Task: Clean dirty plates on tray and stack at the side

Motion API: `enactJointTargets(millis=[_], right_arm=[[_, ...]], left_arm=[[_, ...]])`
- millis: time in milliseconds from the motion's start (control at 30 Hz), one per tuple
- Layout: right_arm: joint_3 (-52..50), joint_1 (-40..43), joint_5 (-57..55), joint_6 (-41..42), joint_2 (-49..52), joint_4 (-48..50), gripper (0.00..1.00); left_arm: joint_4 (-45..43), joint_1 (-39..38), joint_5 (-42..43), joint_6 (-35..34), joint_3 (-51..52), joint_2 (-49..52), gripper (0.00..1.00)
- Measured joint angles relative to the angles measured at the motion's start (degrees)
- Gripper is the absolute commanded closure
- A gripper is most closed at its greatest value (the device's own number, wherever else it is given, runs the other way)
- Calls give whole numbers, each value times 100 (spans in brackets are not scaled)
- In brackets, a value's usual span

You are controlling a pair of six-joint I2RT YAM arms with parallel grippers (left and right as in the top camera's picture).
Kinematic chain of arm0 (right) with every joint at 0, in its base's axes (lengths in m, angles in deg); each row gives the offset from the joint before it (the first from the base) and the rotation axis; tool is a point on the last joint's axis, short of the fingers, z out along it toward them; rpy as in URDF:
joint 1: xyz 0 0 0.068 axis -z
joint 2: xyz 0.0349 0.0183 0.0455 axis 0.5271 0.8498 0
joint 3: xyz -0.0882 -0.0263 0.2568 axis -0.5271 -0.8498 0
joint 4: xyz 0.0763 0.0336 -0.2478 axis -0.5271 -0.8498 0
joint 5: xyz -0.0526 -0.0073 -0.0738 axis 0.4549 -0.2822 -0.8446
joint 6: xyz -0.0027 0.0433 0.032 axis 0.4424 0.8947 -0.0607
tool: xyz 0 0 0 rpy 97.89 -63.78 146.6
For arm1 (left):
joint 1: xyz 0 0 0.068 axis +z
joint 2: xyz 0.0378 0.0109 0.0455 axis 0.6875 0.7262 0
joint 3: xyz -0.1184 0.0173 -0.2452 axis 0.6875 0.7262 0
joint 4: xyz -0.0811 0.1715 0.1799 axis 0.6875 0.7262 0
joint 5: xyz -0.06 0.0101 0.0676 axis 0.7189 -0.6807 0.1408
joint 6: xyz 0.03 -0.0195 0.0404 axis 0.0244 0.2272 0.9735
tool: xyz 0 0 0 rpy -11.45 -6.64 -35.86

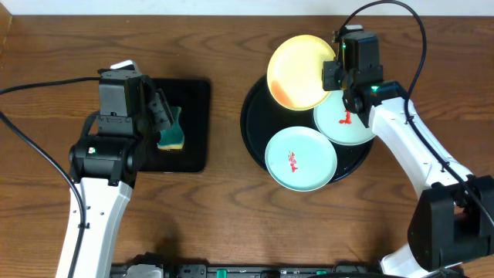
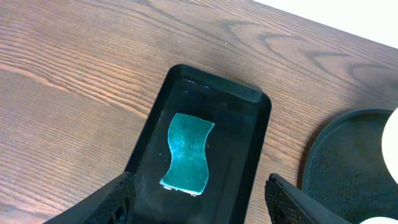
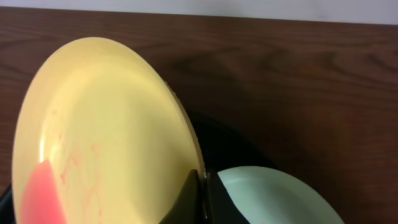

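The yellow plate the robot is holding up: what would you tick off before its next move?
1. Grip on the plate: ok. The right end effector is shut on the yellow plate at its rim.
2. Plate tilted up for wiping: ok.
3. Plate clean: not ok. Faint pink streaks show on its face.
4. Sponge picked up: not ok. The left end effector is open above the sponge, which lies in the small tray.
5. Other plates clean: not ok. The two mint plates on the round tray carry red smears.
6. Grip firmness: cannot tell.
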Motion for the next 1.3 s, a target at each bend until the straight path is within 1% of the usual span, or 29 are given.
enactJointTargets(millis=[100, 233, 467, 500, 533, 767, 900, 1033, 1233, 1300], right_arm=[[0, -166, 131, 39, 0, 101, 99], [0, -612, 225, 94, 0, 334, 99], [0, -1587, 273, 155, 0, 973, 99], [0, -1679, 249, 155, 0, 1080, 99], [0, -1762, 212, 155, 0, 1169, 99], [0, -2201, 17, 162, 98, 1919, 99], [4, -2389, -61, 363, 487, 2570, 99], [4, -2583, -225, 584, 905, 2728, 99], [4, -2855, -455, 708, 1475, 3499, 99], [4, -2911, -531, 719, 1547, 3622, 99]], left_arm=[[-55, 0, 2, 20, 0, -22, 33], [-138, 11, -26, 24, 4, -225, 33], [-216, 439, -109, 33, 4, -1045, 32], [-212, 535, -109, 35, 4, -1204, 32], [-216, 584, -111, 35, 4, -1322, 29], [-195, 669, -109, 35, 4, -2100, 28], [-118, 669, -109, 35, 4, -2260, 28], [11, 669, -107, 35, 4, -2260, 28], [11, 669, 39, 35, 4, -2253, 28], [15, 669, 61, 33, 4, -2253, 28]])
